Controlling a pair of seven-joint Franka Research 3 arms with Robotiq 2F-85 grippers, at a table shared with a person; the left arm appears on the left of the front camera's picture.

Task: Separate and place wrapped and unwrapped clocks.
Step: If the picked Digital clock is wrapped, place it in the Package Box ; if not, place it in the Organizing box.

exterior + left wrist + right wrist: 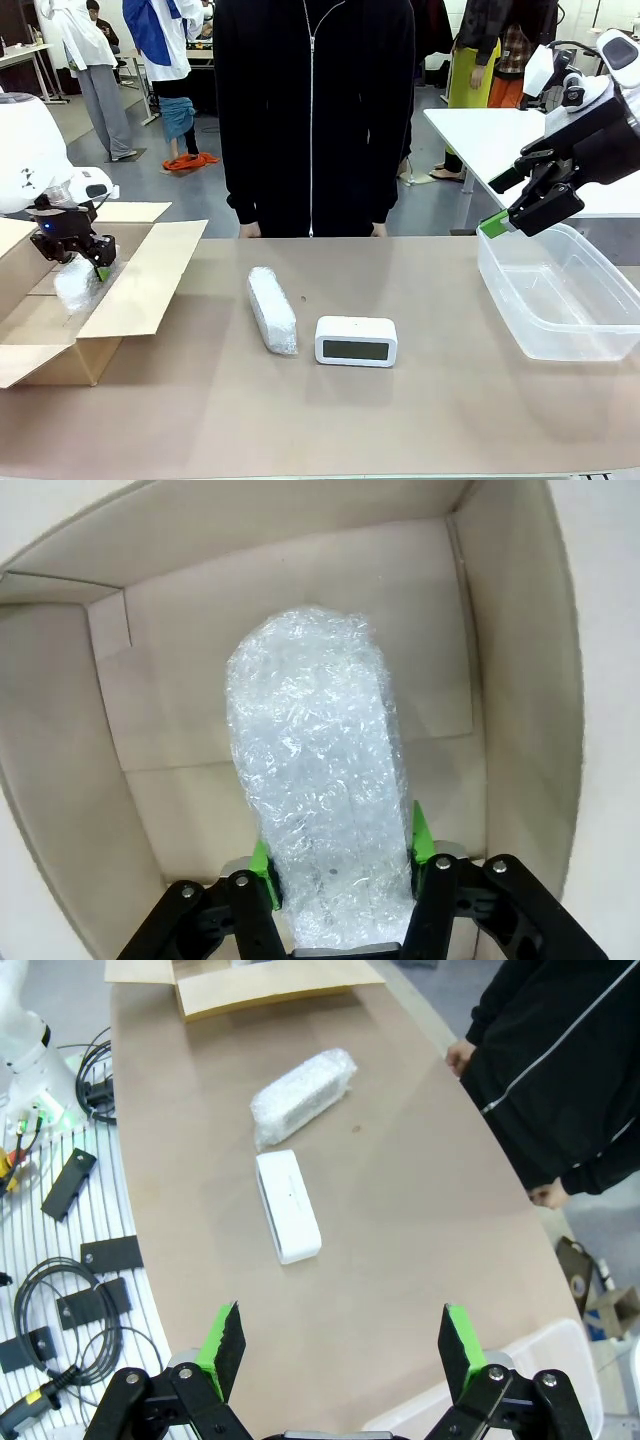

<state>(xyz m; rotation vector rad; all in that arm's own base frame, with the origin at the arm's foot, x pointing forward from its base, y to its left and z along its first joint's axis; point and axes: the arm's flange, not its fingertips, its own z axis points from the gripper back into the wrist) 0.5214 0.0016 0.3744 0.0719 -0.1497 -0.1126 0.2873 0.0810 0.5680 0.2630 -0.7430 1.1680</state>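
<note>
Step in hand: boxing one wrapped bundle. Left end effector [340,850] is letting go of one end of a bubble-wrapped bundle [310,770] inside the cardboard box [140,280] at the table's left edge. Whether it is on the box floor yet is hard to tell. Next move likely calls for finishing letting go and lifting clear of the flaps. Right end effector [340,1345] is spread wide and holds nothing, over the plastic tub [495,270] at the right edge. Second wrapped bundle [272,310] lies mid-table, bare white clock [356,341] just beside it on the tub side. Clock screen dark, no digits. No brand or label readable anywhere.
</note>
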